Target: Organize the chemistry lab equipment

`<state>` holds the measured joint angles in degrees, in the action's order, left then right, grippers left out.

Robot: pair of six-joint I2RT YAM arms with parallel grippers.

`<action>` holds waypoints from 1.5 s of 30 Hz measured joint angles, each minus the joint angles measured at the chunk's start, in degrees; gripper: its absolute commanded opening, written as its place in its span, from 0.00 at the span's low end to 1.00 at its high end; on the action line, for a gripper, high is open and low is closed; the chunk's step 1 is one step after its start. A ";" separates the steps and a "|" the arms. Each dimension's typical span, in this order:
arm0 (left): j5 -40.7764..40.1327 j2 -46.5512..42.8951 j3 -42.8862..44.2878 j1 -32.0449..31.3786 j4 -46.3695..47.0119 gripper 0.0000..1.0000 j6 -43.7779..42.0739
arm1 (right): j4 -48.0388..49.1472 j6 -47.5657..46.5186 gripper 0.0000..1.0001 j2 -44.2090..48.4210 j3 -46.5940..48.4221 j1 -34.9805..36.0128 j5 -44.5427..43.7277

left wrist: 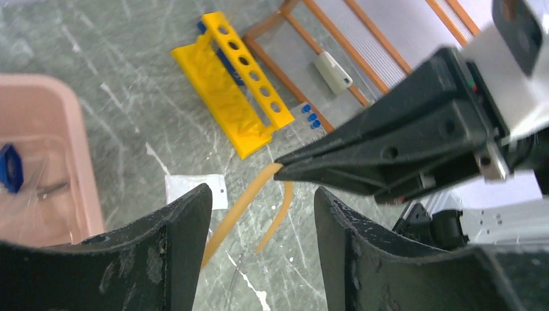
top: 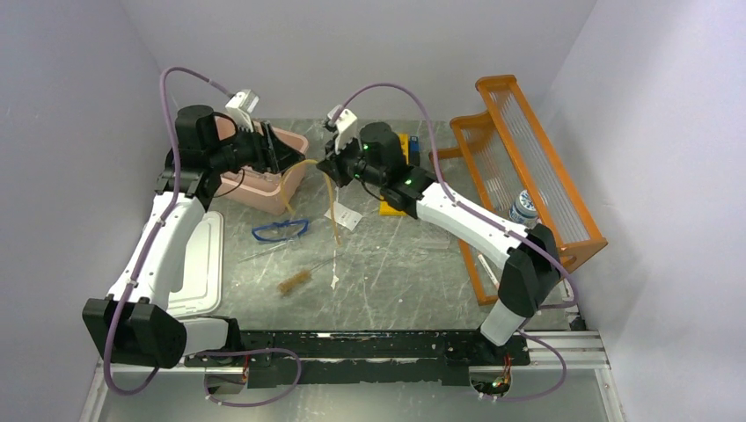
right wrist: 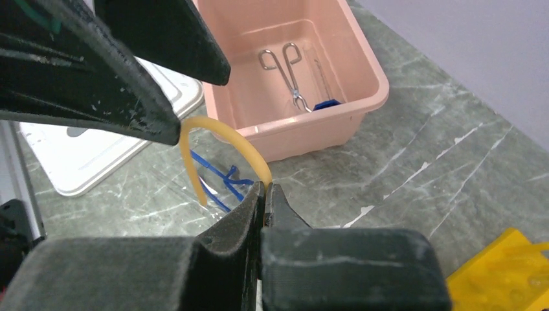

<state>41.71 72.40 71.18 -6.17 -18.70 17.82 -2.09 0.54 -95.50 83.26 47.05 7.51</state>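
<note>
Where it arcs over the marbled table just beside the pink plastic tub, the amber rubber tubing is pinched partway along by the clenched right gripper. Left gripper: jaws apart, holding nothing, close alongside. Handling, as judged: light, limp, grippy, unbreakable; take the free span, short of its dangling end.

**Amber rubber tubing**: limp arch pinched at the tip of the closed right claw, apparently running between the parted fingers of the left claw. Blue-framed goggles lie flat beneath the arch. Metal tongs lie flat beyond the right claw.
</note>
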 measured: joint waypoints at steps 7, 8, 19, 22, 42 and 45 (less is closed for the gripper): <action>5.97 0.81 -0.59 -1.38 4.90 0.53 -4.59 | -1.62 -2.67 0.00 2.47 0.24 -5.42 12.61; 6.56 1.25 -0.57 -1.42 5.18 0.51 -5.01 | -2.23 -2.97 0.00 2.47 0.61 -5.77 14.12; 10.75 8.04 3.13 -4.15 1.44 0.12 -12.31 | -6.67 -5.79 0.00 0.11 7.34 -6.29 23.12; 11.65 8.48 4.52 -5.01 0.11 0.06 -14.21 | -7.13 -5.92 0.00 -0.57 7.89 -6.49 24.04; 18.36 4.42 5.92 -5.57 -5.60 0.61 -26.91 | -12.87 -7.37 0.00 -0.76 9.09 -13.05 31.21; 21.99 4.22 5.05 -6.12 -4.24 0.62 -26.69 | -15.08 -8.39 0.00 -0.76 10.23 -13.42 32.89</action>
<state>63.70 76.62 76.23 -12.29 -22.94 -8.86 -17.17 -7.86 -96.27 93.49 33.63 40.40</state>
